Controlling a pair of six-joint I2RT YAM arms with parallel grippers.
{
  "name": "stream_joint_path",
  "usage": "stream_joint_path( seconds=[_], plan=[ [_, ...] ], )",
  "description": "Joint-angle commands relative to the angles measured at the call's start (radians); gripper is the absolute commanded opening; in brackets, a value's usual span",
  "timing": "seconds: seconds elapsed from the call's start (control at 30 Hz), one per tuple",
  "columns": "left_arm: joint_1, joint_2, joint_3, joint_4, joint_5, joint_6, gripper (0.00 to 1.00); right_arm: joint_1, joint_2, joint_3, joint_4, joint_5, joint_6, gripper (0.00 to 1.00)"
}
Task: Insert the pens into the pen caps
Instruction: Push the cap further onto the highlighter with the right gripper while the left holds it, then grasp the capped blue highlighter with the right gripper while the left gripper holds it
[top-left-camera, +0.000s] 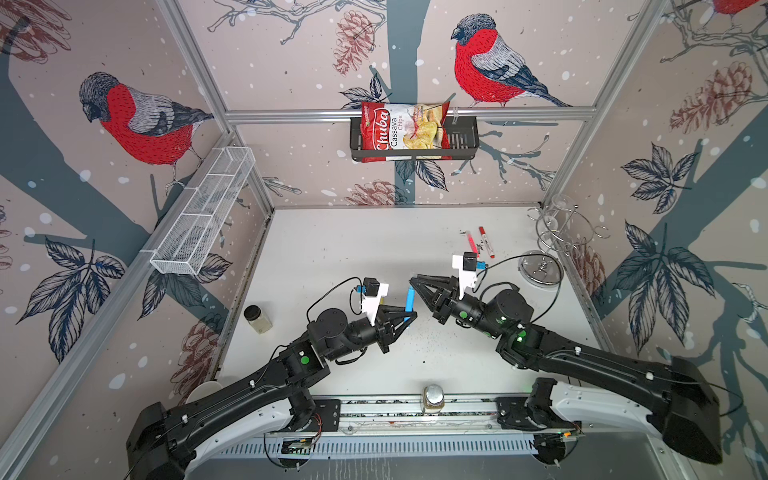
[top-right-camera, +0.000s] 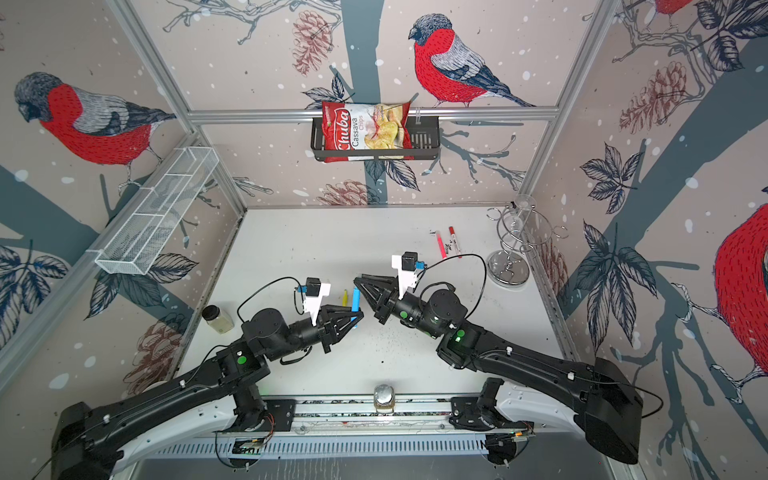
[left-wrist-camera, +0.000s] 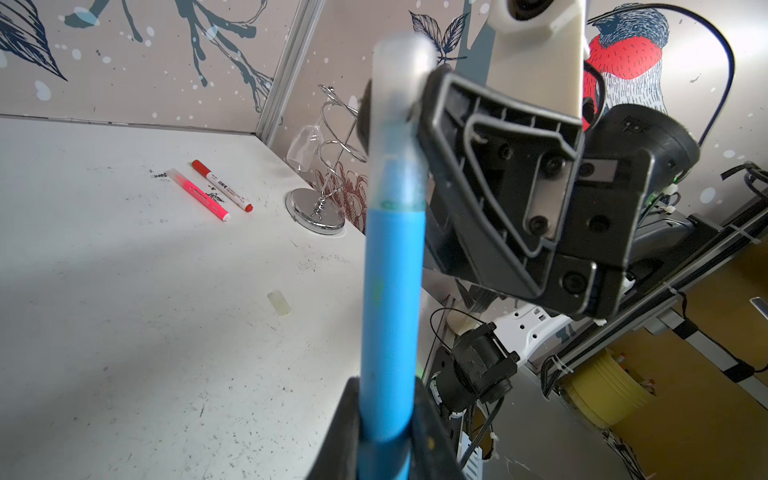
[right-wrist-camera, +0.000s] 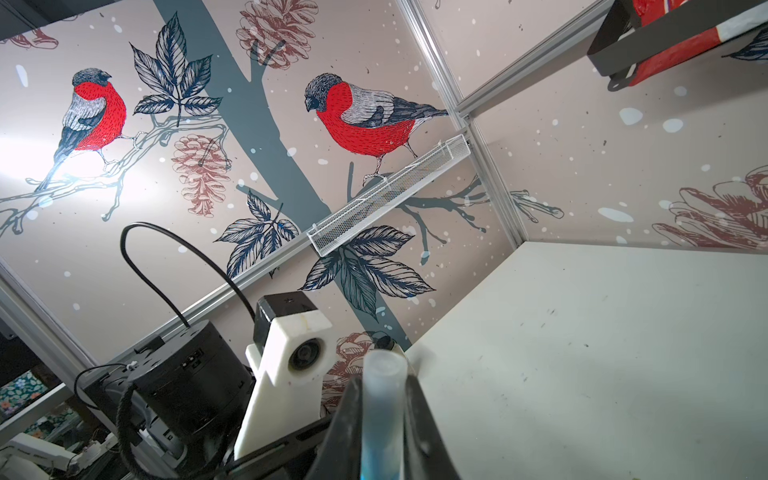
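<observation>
1. I have the left fingers (left-wrist-camera: 340, 440) clenched on the blue pen (left-wrist-camera: 390, 311). They grip it low on the barrel, and it is lifted clear of the counter (top-left-camera: 353, 249).
2. The right fingers (left-wrist-camera: 490, 178) are clamped on a translucent cap (left-wrist-camera: 399, 124). That cap sits over the pen's tip, in line with the barrel.
3. In the right wrist view, blue shows through one end of the cap between the fingers. The close-up is blurred, so I can't quite tell how far the cap is pushed home.
4. In both top views the two arms meet nearly tip to tip over the middle of the counter, with the pen between them.
5. The pink pen (top-left-camera: 471, 241) and the white pen (top-left-camera: 486, 243), which has red ends, lie side by side towards the far right. They are near the wire rack (left-wrist-camera: 316, 210).
6. In a top view the yellow pen (top-right-camera: 345, 296) shows just beside the blue one.
7. A loose cap (left-wrist-camera: 279, 302), whitish, lies alone on the counter.
8. A small jar (top-left-camera: 257, 319) stands near the counter's left edge, well apart from the pens.
</observation>
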Motion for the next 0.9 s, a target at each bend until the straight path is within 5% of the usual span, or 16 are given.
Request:
stream_joint_path(
  seconds=[0.0, 0.4, 0.87],
  plan=[
    [0.015, -0.010, -0.006, 0.297, -0.173, -0.009, 0.00, 0.010, -0.012, 0.004, -0.209, -0.121, -0.040, 0.12],
    [0.015, -0.048, -0.038, 0.244, -0.211, 0.007, 0.00, 0.008, -0.047, 0.021, -0.237, -0.110, -0.050, 0.52],
    [0.015, -0.022, -0.040, 0.212, -0.215, 0.026, 0.00, 0.008, -0.036, 0.068, -0.312, -0.114, -0.064, 0.65]
  ],
)
